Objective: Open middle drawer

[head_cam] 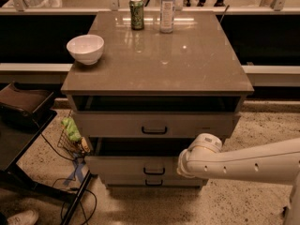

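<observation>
The cabinet [154, 81] has three pale flat-fronted drawers. The middle drawer [136, 165] stands pulled out, with its dark inside showing above its front and its small dark loop handle [153, 171] at centre. The uppermost drawer [117, 124] also shows a dark gap under the countertop. The lowest drawer [126, 182] shows only as a thin strip with its handle. My white arm reaches in from the right. Its gripper [185, 165] end lies against the right part of the middle drawer's front, right of the handle.
On the countertop stand a white bowl [85, 48], a green can [137, 13] and a clear water bottle [167, 8]. A dark chair [23, 107] and a wire basket with a green bag [71, 135] stand at the left. Cables [70, 191] lie on the speckled floor.
</observation>
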You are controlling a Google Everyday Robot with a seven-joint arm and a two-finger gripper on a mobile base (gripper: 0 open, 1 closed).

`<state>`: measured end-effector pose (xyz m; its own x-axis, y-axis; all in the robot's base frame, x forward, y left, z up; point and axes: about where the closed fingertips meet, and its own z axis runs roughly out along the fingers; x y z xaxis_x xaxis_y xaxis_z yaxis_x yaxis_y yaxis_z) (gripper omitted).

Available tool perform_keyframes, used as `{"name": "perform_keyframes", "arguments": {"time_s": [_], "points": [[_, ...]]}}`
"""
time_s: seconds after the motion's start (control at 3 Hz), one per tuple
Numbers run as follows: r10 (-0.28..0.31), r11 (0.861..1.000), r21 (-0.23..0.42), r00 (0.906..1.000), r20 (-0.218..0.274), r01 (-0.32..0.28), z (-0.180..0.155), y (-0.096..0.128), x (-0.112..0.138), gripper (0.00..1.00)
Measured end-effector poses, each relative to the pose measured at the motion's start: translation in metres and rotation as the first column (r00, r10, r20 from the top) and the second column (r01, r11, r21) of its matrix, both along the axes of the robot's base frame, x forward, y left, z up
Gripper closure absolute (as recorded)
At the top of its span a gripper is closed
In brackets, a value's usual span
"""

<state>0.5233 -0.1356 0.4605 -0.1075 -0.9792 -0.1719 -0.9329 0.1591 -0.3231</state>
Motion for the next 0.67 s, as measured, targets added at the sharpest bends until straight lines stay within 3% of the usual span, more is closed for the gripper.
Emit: {"name": "perform_keyframes", "arguments": {"time_s": [0.33,0.67], "points": [[-0.006,1.000,0.001,0.9999,-0.009,0.006,-0.005,0.000,-0.003,1.00],[0.016,0.999,0.046,0.9996,-0.024,-0.015,-0.033,0.010,-0.020,1.00]]}}
